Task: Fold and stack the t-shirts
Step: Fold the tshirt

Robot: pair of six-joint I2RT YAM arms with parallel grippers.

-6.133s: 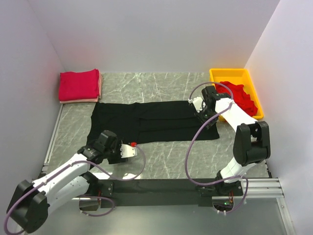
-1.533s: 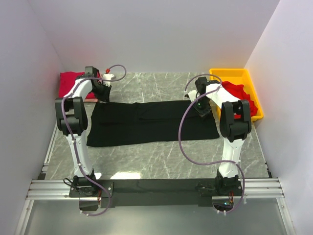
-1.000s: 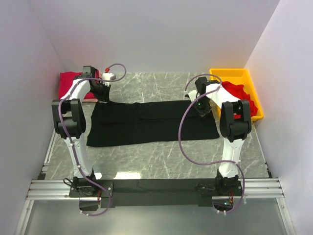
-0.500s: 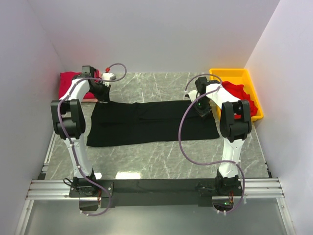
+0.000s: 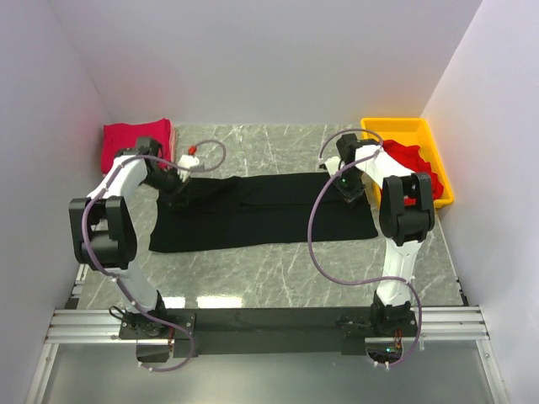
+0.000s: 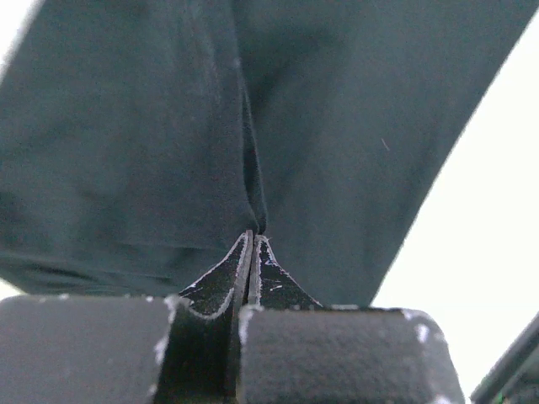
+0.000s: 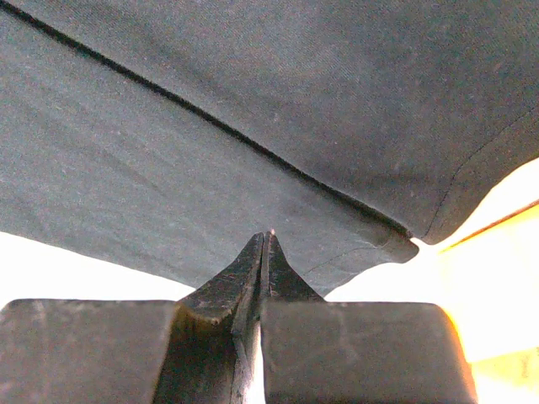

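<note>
Black shirt (image 5: 261, 210) spread mid-table; red stack (image 5: 133, 145) at 10 o'clock, tray (image 5: 396, 128) at 2. Left gripper (image 5: 174, 180) clamped shut on its cloth, right gripper shut over its right part. Risk: uneven pull skews the fold, or thin pinch slips and cloth drops.

The plain black cloth t-shirt (image 5: 261, 210) bears no print, only darker seam lines. Beneath it the stone-look table (image 5: 278, 269) is grey-green, marbled with pale veins. Left of the shirt's far edge is a folded bright red cloth t-shirt (image 5: 126, 143). To the shirt's right, a yellow plastic tray (image 5: 402, 129) holds crumpled red cloth (image 5: 418, 164). The left arm (image 5: 118, 178) and right arm (image 5: 372, 166) are white with black joints and purple cables (image 5: 309, 231). The left gripper (image 6: 254, 240) and right gripper (image 7: 266, 236) are black.
</note>
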